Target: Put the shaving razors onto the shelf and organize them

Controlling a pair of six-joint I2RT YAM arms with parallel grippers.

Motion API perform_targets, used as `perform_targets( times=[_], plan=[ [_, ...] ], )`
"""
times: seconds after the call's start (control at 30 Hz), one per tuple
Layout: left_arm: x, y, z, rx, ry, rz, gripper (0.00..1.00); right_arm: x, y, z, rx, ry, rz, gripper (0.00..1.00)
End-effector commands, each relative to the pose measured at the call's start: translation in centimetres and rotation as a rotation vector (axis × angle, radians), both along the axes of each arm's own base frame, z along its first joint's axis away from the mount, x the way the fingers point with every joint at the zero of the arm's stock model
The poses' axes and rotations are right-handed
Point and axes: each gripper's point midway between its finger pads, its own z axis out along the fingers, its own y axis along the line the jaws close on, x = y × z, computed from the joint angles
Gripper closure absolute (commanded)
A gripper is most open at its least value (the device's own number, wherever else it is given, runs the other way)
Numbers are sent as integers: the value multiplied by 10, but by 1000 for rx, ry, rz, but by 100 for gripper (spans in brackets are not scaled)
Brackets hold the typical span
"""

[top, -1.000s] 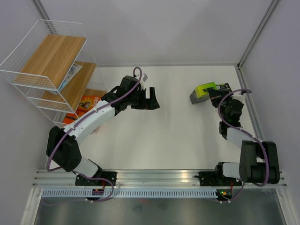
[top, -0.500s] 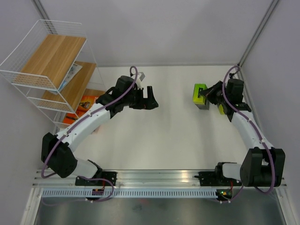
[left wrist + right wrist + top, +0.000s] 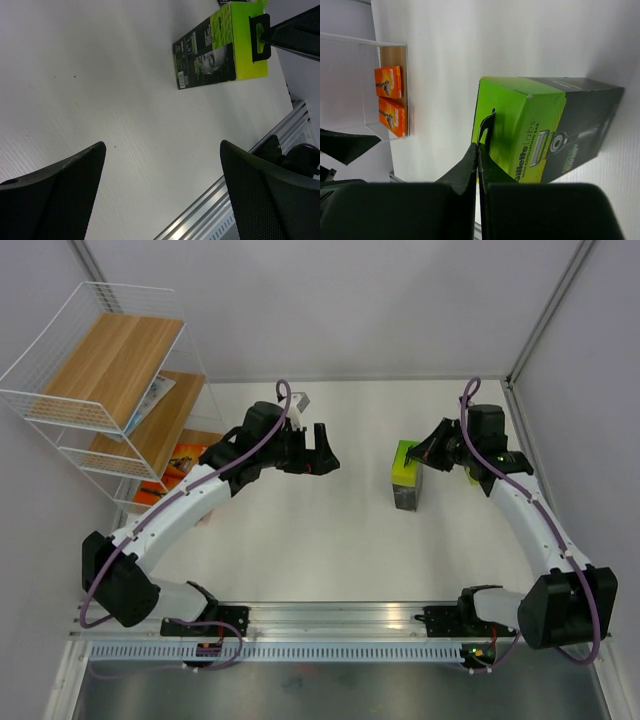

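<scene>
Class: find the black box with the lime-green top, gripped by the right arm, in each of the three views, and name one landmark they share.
Top external: the box is right of centre.
Left wrist: the box lies top right.
Right wrist: the box fills the centre and right.
Shared landmark: the right pincer, shut on the box's green end.
</scene>
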Motion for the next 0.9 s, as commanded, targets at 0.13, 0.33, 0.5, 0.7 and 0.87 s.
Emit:
perform_targets(
  times=[0.13, 0.33, 0.5, 0.7, 0.87],
  plan=[
    [-3, -3, 43, -47, -91, 3, 0, -21, 20, 59, 35, -115, 102, 99],
    [-7, -12, 46, -34, -103, -1, 0, -35, 22, 31, 23, -44, 118, 99],
    [-10, -22, 40, -6, -92, -7, 0, -42, 17, 8, -52, 15, 138, 99],
    [-11, -36, 37, 5, -89, -18, 0, -38, 3, 9, -163, 22, 114, 99],
    [-9, -52, 42, 15, -111, -44, 0, -36, -1, 3, -199, 50, 116, 99]
  ],
)
